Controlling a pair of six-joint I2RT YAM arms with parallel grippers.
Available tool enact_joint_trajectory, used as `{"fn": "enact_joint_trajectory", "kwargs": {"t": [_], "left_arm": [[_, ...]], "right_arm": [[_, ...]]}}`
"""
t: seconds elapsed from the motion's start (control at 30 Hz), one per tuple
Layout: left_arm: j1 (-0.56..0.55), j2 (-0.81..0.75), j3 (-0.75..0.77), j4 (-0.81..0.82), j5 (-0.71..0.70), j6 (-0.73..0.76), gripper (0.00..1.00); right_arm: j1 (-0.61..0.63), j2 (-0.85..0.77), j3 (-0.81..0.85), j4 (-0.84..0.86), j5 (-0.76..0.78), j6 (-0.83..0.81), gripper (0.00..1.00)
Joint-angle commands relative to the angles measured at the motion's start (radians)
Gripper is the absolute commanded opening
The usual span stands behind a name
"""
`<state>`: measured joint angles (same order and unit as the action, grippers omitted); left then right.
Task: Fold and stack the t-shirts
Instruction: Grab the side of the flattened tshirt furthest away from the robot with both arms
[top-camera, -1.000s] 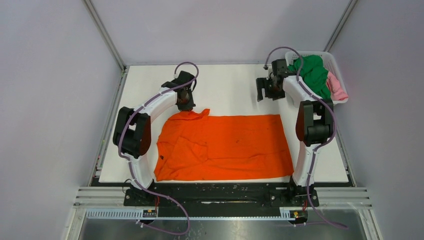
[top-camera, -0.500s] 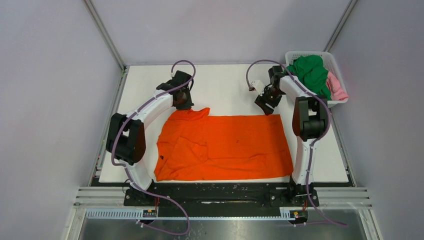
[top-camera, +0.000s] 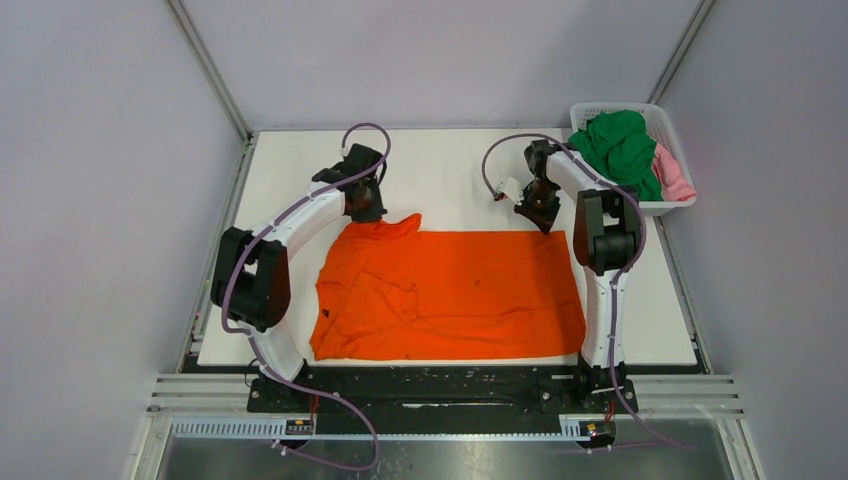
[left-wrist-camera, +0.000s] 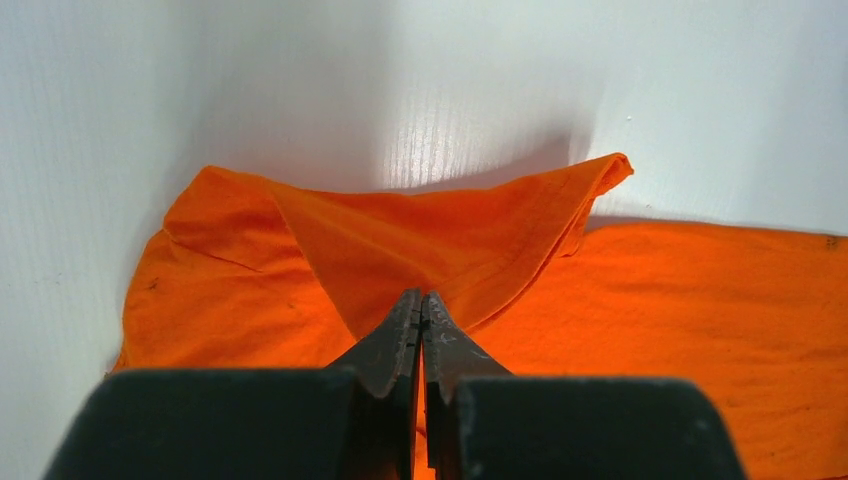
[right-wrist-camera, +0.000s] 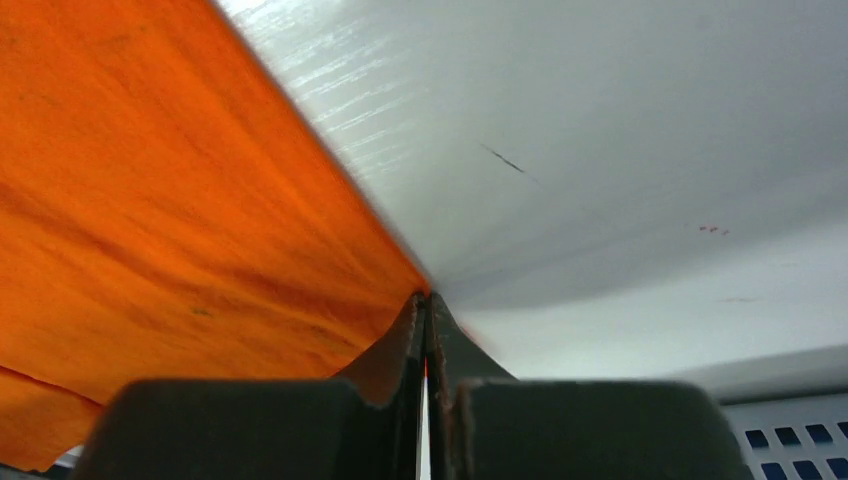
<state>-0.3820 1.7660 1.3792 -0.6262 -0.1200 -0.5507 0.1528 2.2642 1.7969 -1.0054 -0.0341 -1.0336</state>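
The left gripper (top-camera: 366, 208) stood at the far left corner of the orange t-shirt (top-camera: 450, 295). Its jaws were pressed together on a fold of that cloth. In the left wrist view the fabric rose like a tent toward the pinching tips, and one pointed flap reached out over the white table (top-camera: 450, 165) beyond the shirt's far edge.

The orange t-shirt itself lay spread across the table between the two arms. Most of it was flat, with creases and a doubled-over patch at its left end.

At the shirt's far right corner the right gripper (top-camera: 545, 215) was also closed. The right wrist view showed the cloth's edge drawn up to the tips and a thin sliver of orange caught between the jaws.

Right of the orange t-shirt and farther back, a white lattice basket (top-camera: 600, 108) sat at the table's corner. It held a crumpled green t-shirt (top-camera: 622, 145), with a pink t-shirt (top-camera: 676, 176) just beside it on the side away from the orange one.
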Motion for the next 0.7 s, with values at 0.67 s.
{"fn": "enact_joint_trajectory", "kwargs": {"t": [0.67], "left_arm": [[-0.022, -0.28, -0.245, 0.088, 0.016, -0.062, 0.0]], "right_arm": [[0.146, -0.366, -0.391, 0.207, 0.107, 0.093, 0.0]]}}
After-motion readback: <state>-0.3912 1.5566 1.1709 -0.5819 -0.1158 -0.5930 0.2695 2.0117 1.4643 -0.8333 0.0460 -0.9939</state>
